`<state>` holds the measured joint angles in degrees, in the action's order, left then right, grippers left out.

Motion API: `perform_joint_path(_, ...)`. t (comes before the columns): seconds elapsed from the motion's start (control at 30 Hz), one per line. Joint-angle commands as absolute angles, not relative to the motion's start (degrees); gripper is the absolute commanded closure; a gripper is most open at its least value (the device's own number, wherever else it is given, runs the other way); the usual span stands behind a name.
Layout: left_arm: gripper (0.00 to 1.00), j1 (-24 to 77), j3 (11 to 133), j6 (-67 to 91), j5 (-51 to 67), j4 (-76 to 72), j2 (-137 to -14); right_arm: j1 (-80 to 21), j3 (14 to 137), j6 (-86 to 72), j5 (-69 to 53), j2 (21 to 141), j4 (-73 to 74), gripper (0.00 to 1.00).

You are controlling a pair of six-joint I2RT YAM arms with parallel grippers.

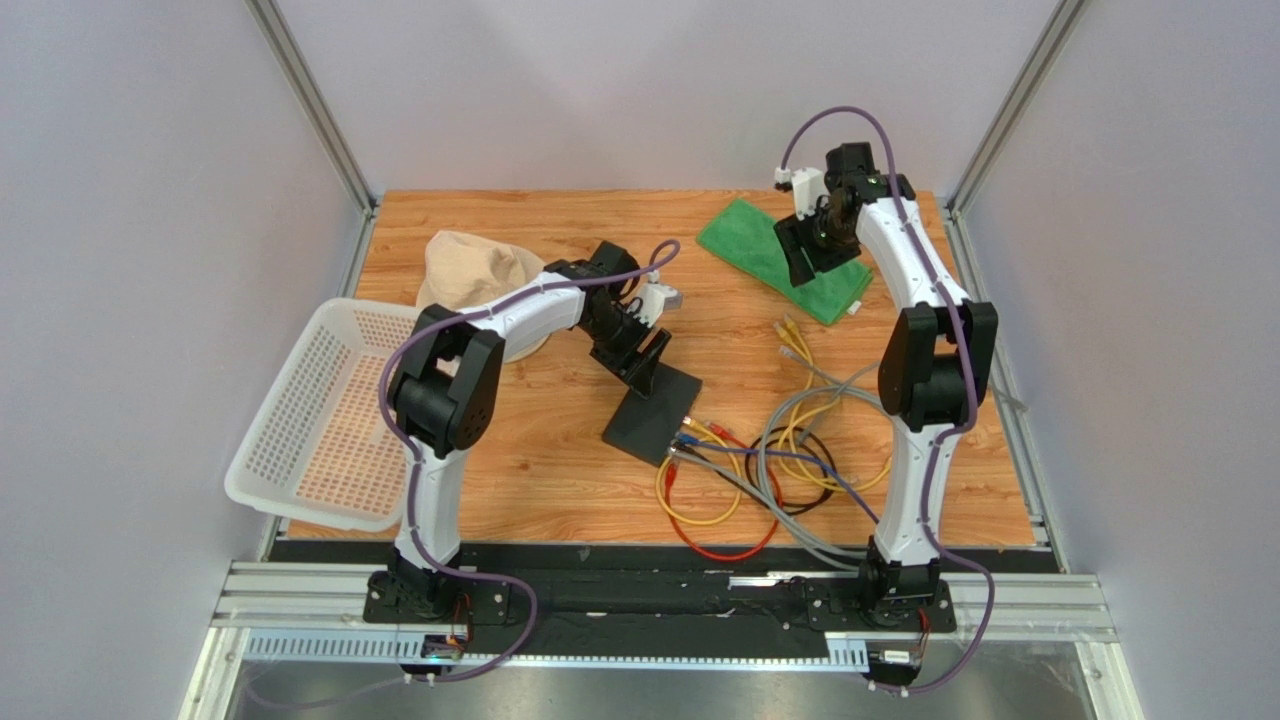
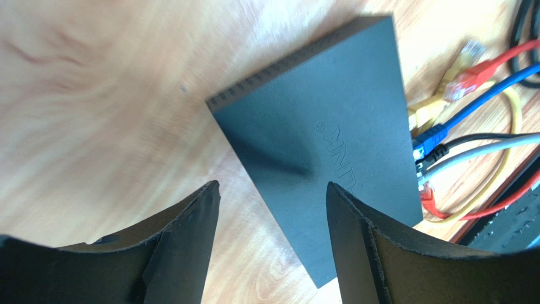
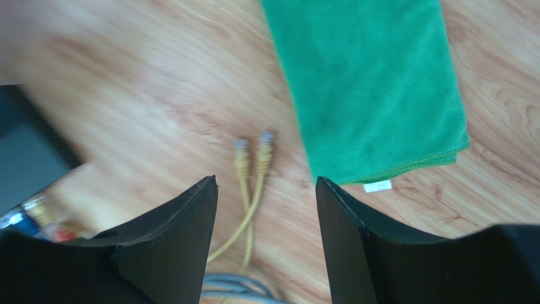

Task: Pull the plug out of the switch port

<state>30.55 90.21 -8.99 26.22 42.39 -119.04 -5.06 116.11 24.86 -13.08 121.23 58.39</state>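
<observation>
The switch [image 1: 654, 417] is a flat matte-black box lying mid-table, and it also shows in the left wrist view [image 2: 323, 152]. Blue [image 2: 431, 136], black, grey and red [image 2: 428, 197] plugs sit in its socket edge, which faces the cable tangle. My left gripper [image 1: 648, 365] hovers over the switch's far end, open and empty; in its own view [image 2: 272, 190] one finger is over wood and the other over the switch. My right gripper [image 1: 800, 263] is open and empty above the green cloth's near edge, far from the switch [image 3: 266, 183].
A tangle of yellow, red, grey, blue and black cables [image 1: 759, 465] lies right of the switch. Two loose yellow plugs [image 3: 253, 152] lie by the green cloth [image 3: 374, 88]. A white basket [image 1: 323, 413] sits at the left edge, with a beige cloth [image 1: 473, 278] behind it.
</observation>
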Motion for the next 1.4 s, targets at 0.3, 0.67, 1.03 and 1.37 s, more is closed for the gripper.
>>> perform_joint_path(0.3,0.27,29.27,83.25,-6.51,28.83,41.76,-105.47,-18.7,84.5,23.21,-43.41,102.57,57.31,0.41)
perform_joint_path(0.67,0.27,29.27,77.87,-7.56,26.28,40.52,-105.47,-20.39,80.77,18.9,-45.7,113.28,55.99,0.45)
perform_joint_path(1.03,0.27,29.09,79.45,-7.82,26.28,40.52,-109.25,-20.39,79.19,18.01,-43.51,116.1,52.82,0.48)
perform_joint_path(1.37,0.29,29.09,80.95,-8.17,28.3,39.81,-113.29,-20.3,79.54,18.72,-50.27,119.08,52.21,0.47)
